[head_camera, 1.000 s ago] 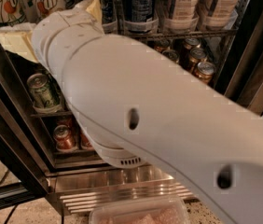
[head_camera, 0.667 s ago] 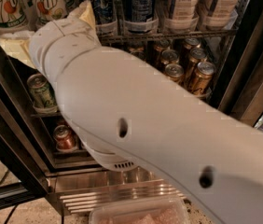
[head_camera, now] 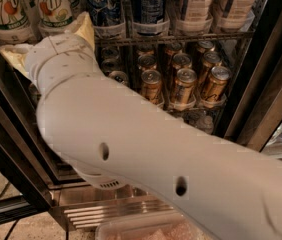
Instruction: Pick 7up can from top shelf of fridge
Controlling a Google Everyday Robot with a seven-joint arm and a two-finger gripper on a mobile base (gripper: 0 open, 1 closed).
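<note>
Two tall white 7up cans stand at the left end of the top shelf (head_camera: 181,37) of the fridge (head_camera: 263,79), one at the far left (head_camera: 3,6) and one beside it (head_camera: 55,4). My gripper (head_camera: 43,34) is just below and in front of them at the shelf's front rail. Its two cream fingers are spread wide, one pointing up to the right (head_camera: 83,29) and one out to the left (head_camera: 12,56). It holds nothing. My thick white arm (head_camera: 146,149) crosses the view and hides the lower left shelves.
Tall blue cans (head_camera: 103,4) and pale cans (head_camera: 196,1) fill the rest of the top shelf. Short gold cans (head_camera: 183,86) sit on the rack below. The ribbed steel base (head_camera: 111,211) and a clear plastic tub (head_camera: 146,231) lie at the bottom.
My arm has swung left and down across the view, uncovering the gold cans. The gripper has moved down to just below the 7up cans with its fingers spread.
</note>
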